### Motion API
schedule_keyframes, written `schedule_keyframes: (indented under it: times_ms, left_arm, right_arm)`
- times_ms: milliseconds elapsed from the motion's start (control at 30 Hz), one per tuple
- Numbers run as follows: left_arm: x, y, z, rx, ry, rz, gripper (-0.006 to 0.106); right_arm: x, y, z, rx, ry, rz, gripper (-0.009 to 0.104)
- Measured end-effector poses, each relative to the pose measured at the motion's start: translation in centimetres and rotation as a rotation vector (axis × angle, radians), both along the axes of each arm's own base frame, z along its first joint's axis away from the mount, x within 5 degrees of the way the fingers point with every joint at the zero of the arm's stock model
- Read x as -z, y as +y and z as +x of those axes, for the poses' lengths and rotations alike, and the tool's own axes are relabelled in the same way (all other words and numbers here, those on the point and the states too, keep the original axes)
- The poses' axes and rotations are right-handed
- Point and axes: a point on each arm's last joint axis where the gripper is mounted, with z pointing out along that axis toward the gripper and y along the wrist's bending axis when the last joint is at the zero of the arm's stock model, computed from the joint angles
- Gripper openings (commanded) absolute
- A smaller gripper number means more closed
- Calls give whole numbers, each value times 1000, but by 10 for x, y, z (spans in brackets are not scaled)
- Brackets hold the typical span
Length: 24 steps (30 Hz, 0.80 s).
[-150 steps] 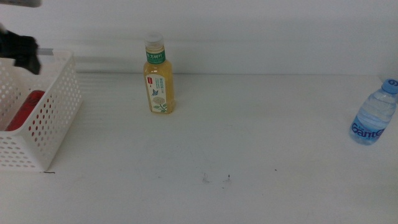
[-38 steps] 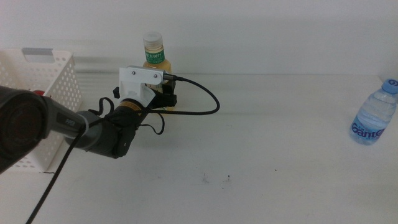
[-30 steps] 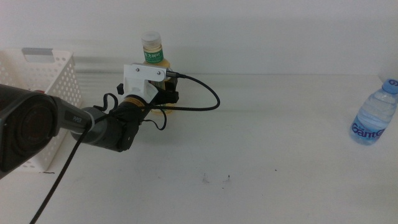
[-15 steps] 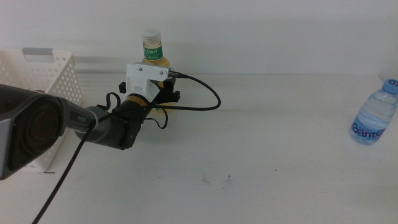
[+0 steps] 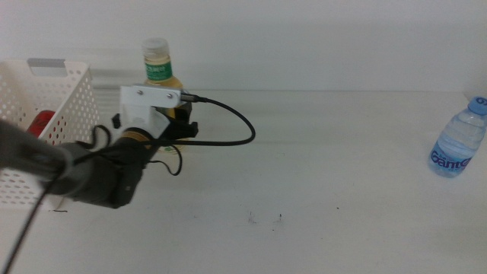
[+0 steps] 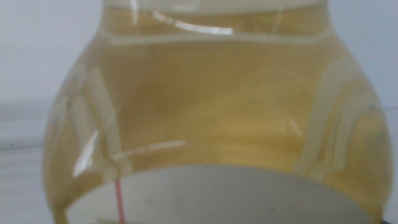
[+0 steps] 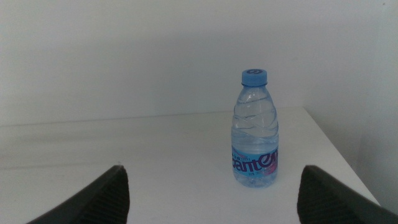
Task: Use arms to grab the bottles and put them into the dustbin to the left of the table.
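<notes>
Left gripper (image 5: 179, 125) sits at the 10 o'clock region of the middle view, white casing and looped black cable (image 5: 228, 129) behind it, jaws clamped around the yellow-drink bottle (image 5: 158, 76). Bottle upright, white cap and green label showing above the casing. Whether its base is touching the table (image 5: 319, 175) is hidden by the arm; probably raised, not certain. Left wrist view is filled by the bottle's yellow shoulder.

Dustbin (image 5: 65, 114) at 9 o'clock, just beside the arm; red can (image 5: 42, 122) visible inside it.

Water bottle (image 5: 459, 138) stands upright at 3 o'clock near the table's edge, well apart from the rest.

Right gripper (image 7: 211, 190) has its jaws spread wide, facing the water bottle, not touching it.
</notes>
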Motion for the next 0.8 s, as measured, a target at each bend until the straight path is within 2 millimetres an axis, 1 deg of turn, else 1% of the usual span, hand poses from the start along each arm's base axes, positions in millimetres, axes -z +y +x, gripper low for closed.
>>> schedule_keyframes:
  times_ms: [67, 200, 400, 500, 600, 733, 800]
  left_arm:
    - [-15, 3, -11, 2, 23, 5, 23]
    - [-56, 6, -28, 27, 91, 59, 23]
    - [-115, 13, -45, 50, 202, 118, 23]
    - [-144, 20, -47, 43, 295, 138, 23]
    - [-172, 31, -44, 28, 409, 169, 23]
    - [-200, 50, -43, 22, 518, 249, 24]
    - [-212, 60, -43, 19, 545, 266, 24]
  right_arm:
    - [0, 0, 0, 0, 0, 0, 93]
    - [0, 0, 0, 0, 0, 0, 93]
    - [0, 0, 0, 0, 0, 0, 93]
    - [0, 0, 0, 0, 0, 0, 93]
    - [0, 0, 0, 0, 0, 0, 93]
    - [0, 0, 0, 0, 0, 0, 93]
    - [0, 0, 0, 0, 0, 0, 93]
